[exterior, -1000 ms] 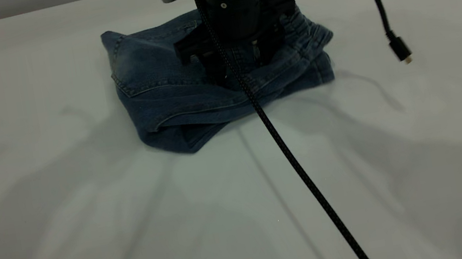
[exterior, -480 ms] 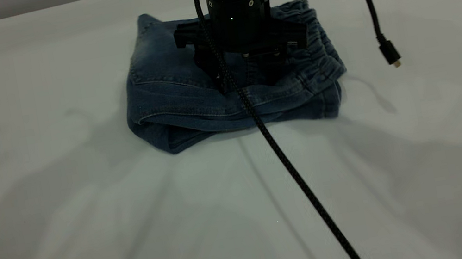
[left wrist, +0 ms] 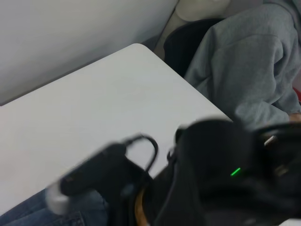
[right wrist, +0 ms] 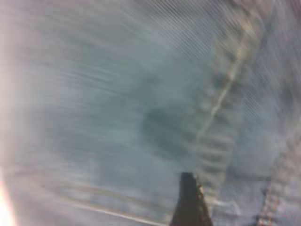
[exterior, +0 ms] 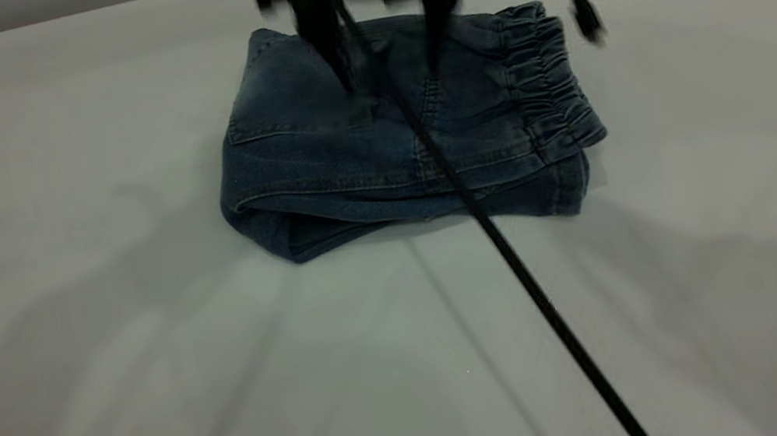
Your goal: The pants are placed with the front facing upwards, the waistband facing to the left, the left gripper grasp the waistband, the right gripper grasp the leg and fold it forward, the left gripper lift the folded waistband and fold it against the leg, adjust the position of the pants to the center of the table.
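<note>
The pants (exterior: 346, 154) lie folded into a compact blue denim packet on the white table (exterior: 110, 391), a little beyond its middle. The ruffled waistband (exterior: 552, 88) runs along the packet's right end. My right gripper (exterior: 392, 75) hangs open just above the packet's far half, blurred, with nothing between its fingers. In the right wrist view denim and tan stitching (right wrist: 221, 103) fill the picture, and one black fingertip (right wrist: 189, 202) shows over the cloth. The left gripper is outside the exterior view. The left wrist view shows the right arm's black wrist (left wrist: 221, 188) and a corner of denim (left wrist: 28, 216).
A braided black cable (exterior: 527, 289) runs from the right arm across the pants to the near edge. A loose cable plug (exterior: 586, 19) dangles beside the waistband. A person in a grey top (left wrist: 249, 61) sits past the table's far corner (left wrist: 141, 47).
The right gripper was pressed onto the pants, which slid nearer and to the right. It has since risen off them, and the packet lies flatter with the waistband spread out.
</note>
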You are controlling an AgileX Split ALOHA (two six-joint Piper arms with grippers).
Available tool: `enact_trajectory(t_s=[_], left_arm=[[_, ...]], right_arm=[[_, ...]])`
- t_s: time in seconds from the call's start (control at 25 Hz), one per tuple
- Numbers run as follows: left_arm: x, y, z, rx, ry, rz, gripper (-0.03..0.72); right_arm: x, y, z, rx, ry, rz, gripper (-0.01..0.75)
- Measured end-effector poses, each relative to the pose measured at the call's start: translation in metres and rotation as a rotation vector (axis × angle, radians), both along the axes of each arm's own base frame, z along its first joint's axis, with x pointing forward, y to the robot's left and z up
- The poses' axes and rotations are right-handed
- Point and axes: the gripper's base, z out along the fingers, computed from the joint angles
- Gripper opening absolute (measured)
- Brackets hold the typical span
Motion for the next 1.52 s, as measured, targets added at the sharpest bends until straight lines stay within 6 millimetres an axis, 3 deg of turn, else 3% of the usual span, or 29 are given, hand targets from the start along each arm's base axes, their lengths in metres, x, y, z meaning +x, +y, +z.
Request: enact_trajectory(t_s=[0.2, 0.44, 0.76, 0.92, 1.04, 1.2, 1.36, 1.52], left_arm=[[-0.012, 0.006, 0.018, 0.015, -0.067, -0.005, 0.55], [-0.05, 0.018, 0.053, 0.106, -0.167, -0.06, 0.55], [-0.116, 0.045, 0.086, 0.298, -0.185, -0.063, 0.55], [-0.148, 0.061, 0.097, 0.35, -0.132, 0.002, 0.55], [-0.173, 0.072, 0.099, 0.399, -0.067, 0.024, 0.55], [-0.197, 0.082, 0.103, 0.411, -0.03, 0.065, 0.55], [-0.207, 0.086, 0.106, 0.35, 0.001, 0.12, 0.55], [-0.217, 0.088, 0.088, 0.333, 0.064, 0.138, 0.55]], right_arm=[[-0.003, 0.006, 0.064, 0.099, -0.122, 0.198, 0.447], [-0.031, 0.0, 0.16, 0.232, -0.287, 0.424, 0.447], [-0.094, -0.038, 0.293, 0.317, -0.566, 0.512, 0.447], [-0.141, -0.068, 0.339, 0.321, -0.666, 0.558, 0.447], [-0.174, -0.091, 0.35, 0.287, -0.686, 0.59, 0.447], [-0.213, -0.119, 0.339, 0.238, -0.637, 0.596, 0.447], [-0.248, -0.142, 0.308, 0.202, -0.546, 0.601, 0.447], [-0.277, -0.163, 0.261, 0.144, -0.427, 0.603, 0.447]])
